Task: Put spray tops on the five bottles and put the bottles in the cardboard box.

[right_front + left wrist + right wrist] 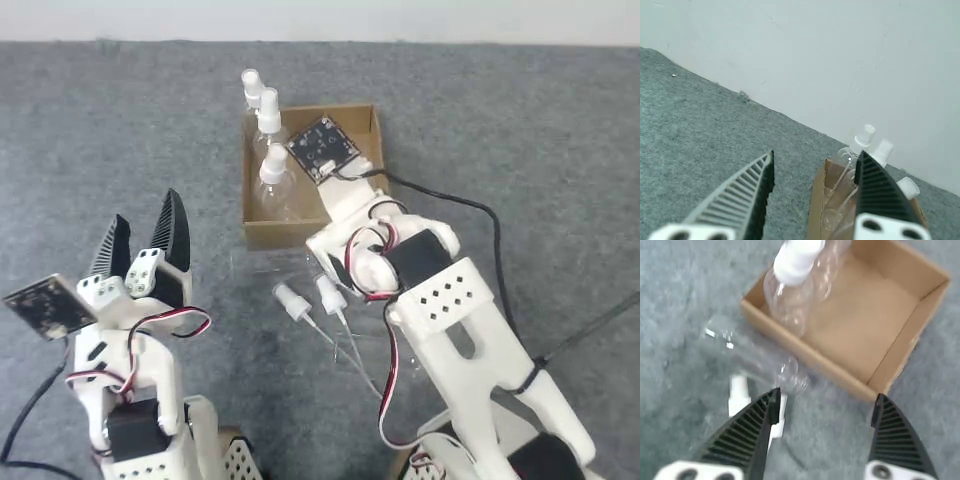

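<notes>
The cardboard box (300, 235) sits on the grey surface (520, 120) with three bottles (270, 120) upright inside it. All three wear white spray tops, and they are lined up along the box wall on the left arm's side. A fourth, clear bottle (752, 360) has no top and lies on its side on the surface just outside the box's near wall. Two loose spray tops (293, 301) lie a little farther out from that wall, close together, with their thin tubes trailing away from the box. The right end effector (825, 412) hangs above the near wall with its fingers spread partway and nothing between them, so the lying bottle and part of the box interior show between them. The left end effector (146, 210) is well apart from the box on the side where the bottles stand. It is raised and aimed level toward the back wall, past the box, with its fingers also spread and holding nothing.
</notes>
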`<act>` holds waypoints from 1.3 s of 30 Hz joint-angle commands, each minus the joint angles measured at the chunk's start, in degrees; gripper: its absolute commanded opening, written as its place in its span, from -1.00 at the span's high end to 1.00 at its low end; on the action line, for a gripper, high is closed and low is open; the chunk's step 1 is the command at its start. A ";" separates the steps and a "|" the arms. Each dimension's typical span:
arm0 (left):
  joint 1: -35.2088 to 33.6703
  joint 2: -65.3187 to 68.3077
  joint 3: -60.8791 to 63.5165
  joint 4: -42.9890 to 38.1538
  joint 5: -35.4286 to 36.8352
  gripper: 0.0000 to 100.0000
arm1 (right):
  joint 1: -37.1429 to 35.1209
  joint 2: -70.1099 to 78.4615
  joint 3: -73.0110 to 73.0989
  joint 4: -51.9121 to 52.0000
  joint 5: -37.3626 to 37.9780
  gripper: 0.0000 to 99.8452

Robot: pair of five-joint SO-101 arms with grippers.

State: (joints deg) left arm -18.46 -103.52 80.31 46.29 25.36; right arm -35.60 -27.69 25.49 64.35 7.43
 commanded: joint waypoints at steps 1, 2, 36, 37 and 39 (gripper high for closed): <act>-0.18 -0.70 -1.19 -1.93 0.26 0.52 | -1.36 -2.15 0.88 0.66 0.26 0.49; -0.18 -0.70 -1.19 -1.93 0.26 0.52 | -1.89 -2.15 2.37 0.13 0.26 0.49; 0.00 -0.70 -1.10 -1.93 0.26 0.52 | -6.29 23.08 6.68 -12.53 0.70 0.65; 0.00 -0.70 -1.10 -1.93 0.26 0.52 | -6.29 23.60 6.59 -12.62 0.70 0.65; 0.00 -0.70 -1.10 -1.93 0.26 0.52 | -6.29 24.40 6.24 -12.62 0.79 0.65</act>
State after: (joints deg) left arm -18.46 -103.52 80.31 46.29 25.36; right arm -41.32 -2.99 35.34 53.01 7.43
